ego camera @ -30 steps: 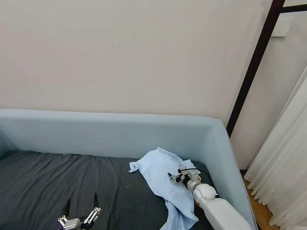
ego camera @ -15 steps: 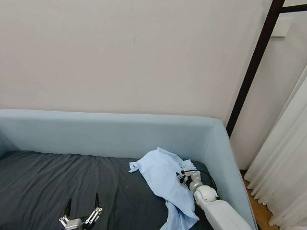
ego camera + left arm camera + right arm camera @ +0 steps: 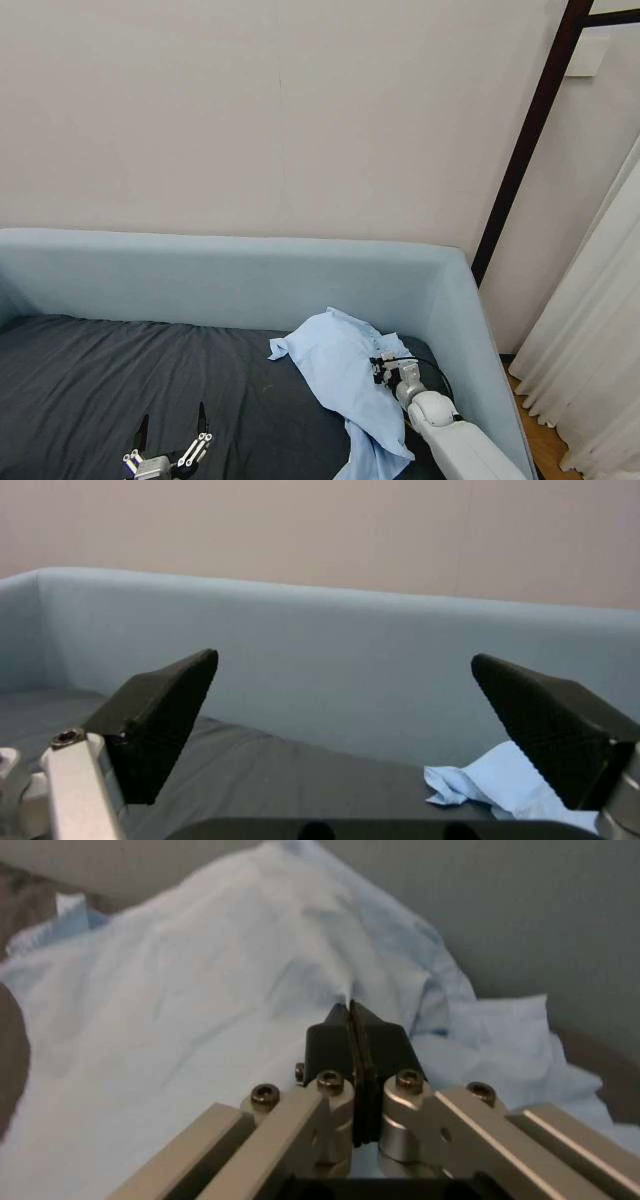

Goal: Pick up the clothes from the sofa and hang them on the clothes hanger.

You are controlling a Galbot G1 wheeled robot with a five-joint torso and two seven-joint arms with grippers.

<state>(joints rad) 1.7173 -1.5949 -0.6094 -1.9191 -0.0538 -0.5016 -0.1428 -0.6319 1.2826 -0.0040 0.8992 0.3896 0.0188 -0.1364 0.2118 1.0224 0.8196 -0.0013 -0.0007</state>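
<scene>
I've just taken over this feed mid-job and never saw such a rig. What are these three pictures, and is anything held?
This is a wheeled robot with two arms, each ending in a two-fingered tool. The wide picture comes from a camera on its head, looking down at a pale blue sofa with a dark grey seat. A crumpled light blue garment lies at the seat's right end, by the armrest. The other two pictures come from cameras on the wrists, looking out along each tool. The right tool is shut, its tips pinching a fold of the garment. The left tool hangs open over the seat, holding nothing; its wrist view looks between its two fingers at the sofa's back.
</scene>
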